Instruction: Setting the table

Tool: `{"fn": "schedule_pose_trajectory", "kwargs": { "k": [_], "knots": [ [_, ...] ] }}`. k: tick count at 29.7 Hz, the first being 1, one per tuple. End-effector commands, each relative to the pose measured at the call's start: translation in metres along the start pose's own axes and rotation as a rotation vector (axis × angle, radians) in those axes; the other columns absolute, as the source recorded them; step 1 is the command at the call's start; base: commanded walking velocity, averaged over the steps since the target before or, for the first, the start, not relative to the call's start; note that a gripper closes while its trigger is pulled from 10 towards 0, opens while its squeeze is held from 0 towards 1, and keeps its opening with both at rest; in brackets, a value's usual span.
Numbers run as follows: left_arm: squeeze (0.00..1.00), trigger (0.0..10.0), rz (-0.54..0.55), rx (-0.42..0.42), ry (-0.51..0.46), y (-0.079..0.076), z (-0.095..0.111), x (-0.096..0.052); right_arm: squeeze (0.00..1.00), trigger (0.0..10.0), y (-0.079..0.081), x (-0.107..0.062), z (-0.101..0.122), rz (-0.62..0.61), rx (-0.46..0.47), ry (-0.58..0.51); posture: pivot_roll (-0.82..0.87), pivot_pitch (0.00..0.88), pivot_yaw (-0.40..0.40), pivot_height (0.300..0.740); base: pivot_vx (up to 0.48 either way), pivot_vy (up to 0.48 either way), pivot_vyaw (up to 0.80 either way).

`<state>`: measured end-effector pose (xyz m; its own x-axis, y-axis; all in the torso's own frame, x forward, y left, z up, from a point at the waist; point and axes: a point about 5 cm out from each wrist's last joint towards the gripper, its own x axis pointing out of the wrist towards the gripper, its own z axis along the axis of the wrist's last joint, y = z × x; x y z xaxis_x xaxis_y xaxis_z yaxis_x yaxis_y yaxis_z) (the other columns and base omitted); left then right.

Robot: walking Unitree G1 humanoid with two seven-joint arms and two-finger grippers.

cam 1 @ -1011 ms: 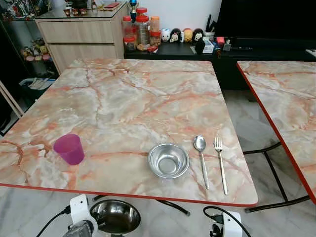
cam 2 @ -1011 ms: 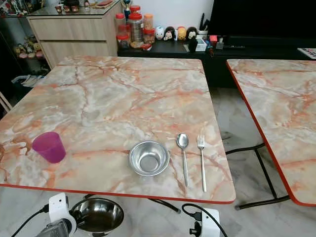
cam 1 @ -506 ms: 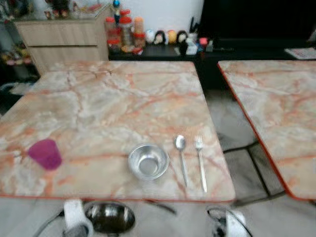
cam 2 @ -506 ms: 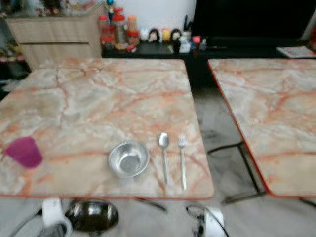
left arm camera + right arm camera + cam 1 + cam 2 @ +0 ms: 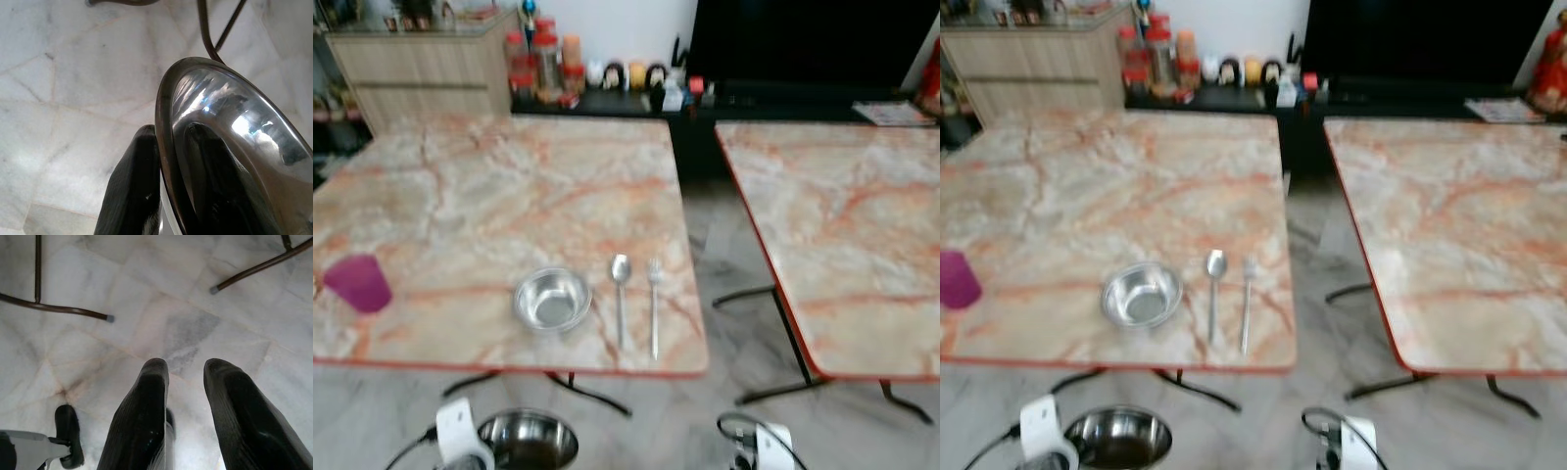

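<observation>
A small steel bowl stands near the front edge of the marble table. To its right lie a spoon and a fork, side by side. A purple cup stands at the table's left. Below the table edge, my left gripper is shut on the rim of a second steel bowl, one finger inside and one outside. My right gripper hangs open over the floor, holding nothing.
A second marble table stands to the right across a gap of tiled floor. Thin metal table legs cross the floor. A wooden sideboard, jars and a dark low cabinet line the back.
The whole picture has shifted left and is blurred, so the camera has turned right; more of the second table shows. The bowl on the table, the cutlery and the cup keep their places.
</observation>
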<state>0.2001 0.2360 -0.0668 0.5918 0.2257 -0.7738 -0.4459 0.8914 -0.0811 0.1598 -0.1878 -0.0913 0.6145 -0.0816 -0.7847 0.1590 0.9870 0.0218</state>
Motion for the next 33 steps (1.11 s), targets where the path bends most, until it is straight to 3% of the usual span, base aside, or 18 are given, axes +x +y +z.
{"fn": "schedule_pose_trajectory", "kwargs": {
  "k": [1, 22, 33],
  "knots": [
    [0.00, 10.0, -0.016, -0.005, 0.000, -0.007, -0.001, 0.000, 0.00, 10.0, -0.007, -0.001, -0.002, -0.017, -0.007, 0.008, -0.01, 0.000, -0.011, 0.740, 0.000, -0.311, 0.00],
    [0.00, 10.0, -0.023, 0.036, 0.021, -0.005, -0.009, -0.001, 0.00, 10.0, -0.006, -0.003, -0.007, -0.013, -0.008, -0.009, -0.03, 0.000, 0.011, 0.740, 0.000, -0.305, 0.00],
    [0.00, 10.0, -0.016, 0.021, 0.024, -0.005, -0.013, -0.002, 0.00, 10.0, -0.006, -0.003, -0.004, -0.014, 0.013, -0.019, -0.03, 0.000, 0.002, 0.740, 0.000, -0.301, 0.29]
  ]
}}
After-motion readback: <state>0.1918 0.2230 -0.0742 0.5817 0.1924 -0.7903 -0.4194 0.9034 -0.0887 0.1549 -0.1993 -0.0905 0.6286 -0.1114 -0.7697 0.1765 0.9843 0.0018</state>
